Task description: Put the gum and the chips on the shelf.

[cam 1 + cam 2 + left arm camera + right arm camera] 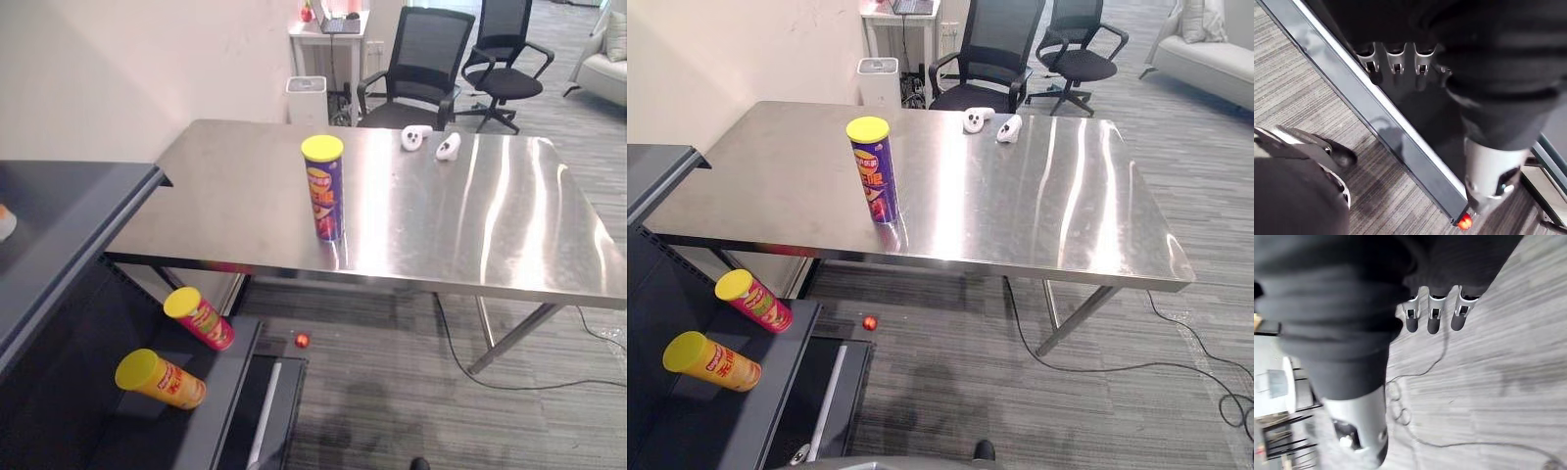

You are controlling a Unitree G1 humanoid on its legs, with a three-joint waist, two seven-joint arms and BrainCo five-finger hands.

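One red can (200,318) and one yellow can (161,379) stand on the low shelf (235,387) at left, a purple can (324,188) stands upright near the front edge of the table (470,225) with bare steel all round, and the left hand (1396,66) and right hand (1433,316) hang empty, fingers straight, side by side.
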